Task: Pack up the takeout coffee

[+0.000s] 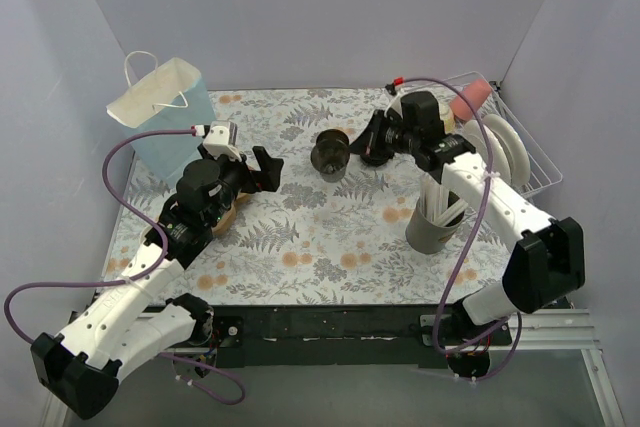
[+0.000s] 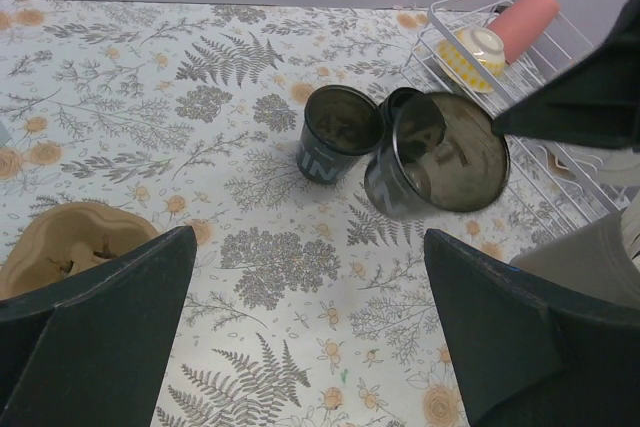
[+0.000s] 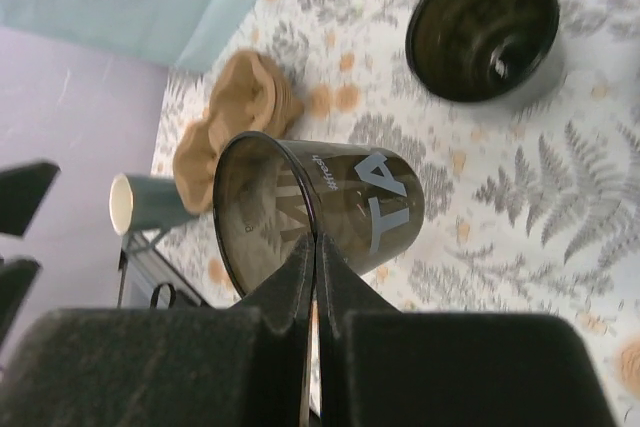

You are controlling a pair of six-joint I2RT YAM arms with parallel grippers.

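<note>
Two black takeout coffee cups with white lettering are near the middle of the table, both without lids. One cup [image 2: 338,135] [image 3: 485,27] [image 1: 330,155] stands upright on the cloth. The other cup [image 2: 440,162] [image 3: 330,209] is tilted just beside it, and my right gripper [image 3: 316,239] [image 1: 368,147] is shut on its rim, one finger inside and one outside. My left gripper [image 2: 310,237] [image 1: 268,169] hangs open over bare cloth, nearer the front and left of the cups, with nothing between its fingers.
A brown pulp cup carrier [image 2: 60,247] [image 3: 240,117] lies under the left arm. A blue paper bag [image 1: 165,112] stands at the back left. A grey utensil holder [image 1: 435,222] stands at the right, before a wire rack [image 1: 530,162] holding dishes and a pink cup [image 2: 528,22].
</note>
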